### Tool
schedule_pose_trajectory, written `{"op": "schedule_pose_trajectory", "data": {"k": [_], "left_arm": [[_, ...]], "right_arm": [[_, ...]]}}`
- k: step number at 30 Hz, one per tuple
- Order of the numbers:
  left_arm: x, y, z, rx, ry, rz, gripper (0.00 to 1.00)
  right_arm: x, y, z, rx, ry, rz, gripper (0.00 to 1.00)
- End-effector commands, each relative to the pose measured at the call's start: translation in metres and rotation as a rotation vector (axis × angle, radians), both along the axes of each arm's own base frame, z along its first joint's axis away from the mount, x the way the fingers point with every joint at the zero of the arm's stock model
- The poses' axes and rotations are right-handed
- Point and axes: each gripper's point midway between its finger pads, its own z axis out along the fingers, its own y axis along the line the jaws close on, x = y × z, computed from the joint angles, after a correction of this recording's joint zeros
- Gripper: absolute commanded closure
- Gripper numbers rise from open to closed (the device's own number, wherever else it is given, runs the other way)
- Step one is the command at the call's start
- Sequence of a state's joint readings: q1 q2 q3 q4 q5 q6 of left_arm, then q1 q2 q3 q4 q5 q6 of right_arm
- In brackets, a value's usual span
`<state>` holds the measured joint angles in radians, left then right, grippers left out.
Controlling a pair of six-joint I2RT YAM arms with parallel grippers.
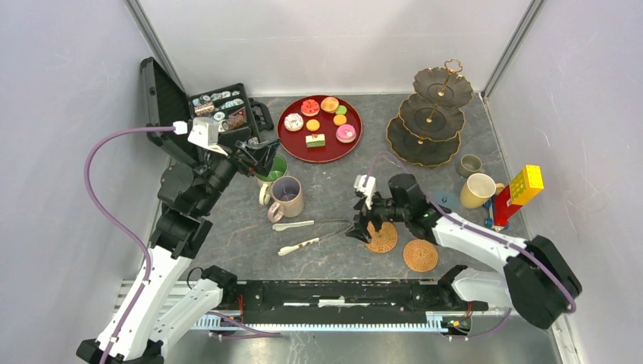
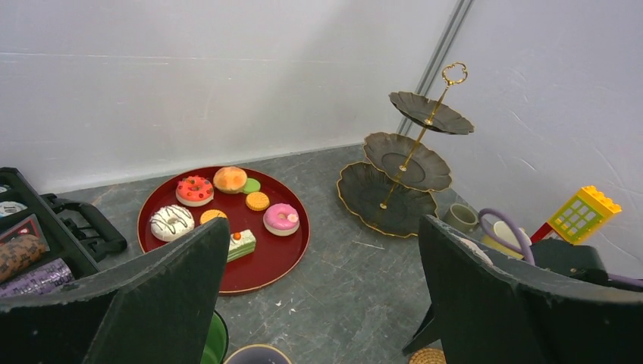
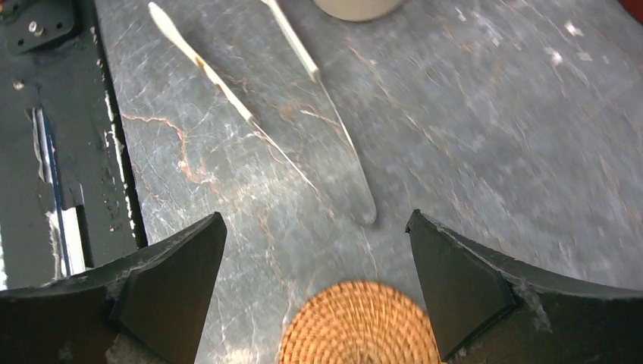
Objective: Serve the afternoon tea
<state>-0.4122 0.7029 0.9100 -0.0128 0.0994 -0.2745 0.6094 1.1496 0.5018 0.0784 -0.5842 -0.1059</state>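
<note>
Several toy cakes [image 1: 329, 105] lie on the round red tray [image 1: 294, 147]; they also show in the left wrist view [image 2: 281, 218]. The dark three-tier stand [image 1: 432, 117] with its gold handle stands bare at the back right [image 2: 402, 163]. The beige mug [image 1: 286, 199] and the green-lined mug [image 1: 274, 168] stand left of centre. The yellow mug [image 1: 478, 189] and the small grey mug [image 1: 470, 164] stand at the right. My left gripper [image 1: 261, 155] is open and empty above the green-lined mug [image 2: 216, 341]. My right gripper [image 1: 358, 221] is open and empty, low over a woven coaster [image 3: 359, 322].
A black case of small items [image 1: 224, 110] stands open at the back left. Two pale utensils [image 1: 299, 235] lie near the beige mug [image 3: 227, 91]. A second woven coaster [image 1: 420, 255] and a red and yellow toy block [image 1: 515, 193] are at the right.
</note>
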Motion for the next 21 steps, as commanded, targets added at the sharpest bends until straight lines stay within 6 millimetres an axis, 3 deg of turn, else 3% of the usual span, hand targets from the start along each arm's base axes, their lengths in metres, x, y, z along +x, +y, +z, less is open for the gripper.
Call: {"op": "schedule_pose_trajectory", "data": {"k": [1, 5, 9, 21], "left_arm": [[-0.007, -0.001, 0.021, -0.007, -0.065, -0.016, 0.00], [-0.012, 0.000, 0.026, -0.014, -0.082, -0.026, 0.00], [-0.014, 0.000, 0.027, -0.017, -0.091, -0.026, 0.00], [-0.020, -0.002, 0.032, -0.026, -0.104, -0.047, 0.00]], "right_arm": [[0.012, 0.041, 0.031, 0.036, -0.262, 0.174, 0.02], [0.009, 0.057, 0.026, 0.055, -0.327, 0.275, 0.02], [0.011, 0.072, 0.005, 0.006, -0.296, 0.350, 0.02], [-0.002, 0.109, -0.031, -0.039, -0.210, 0.493, 0.02]]}}
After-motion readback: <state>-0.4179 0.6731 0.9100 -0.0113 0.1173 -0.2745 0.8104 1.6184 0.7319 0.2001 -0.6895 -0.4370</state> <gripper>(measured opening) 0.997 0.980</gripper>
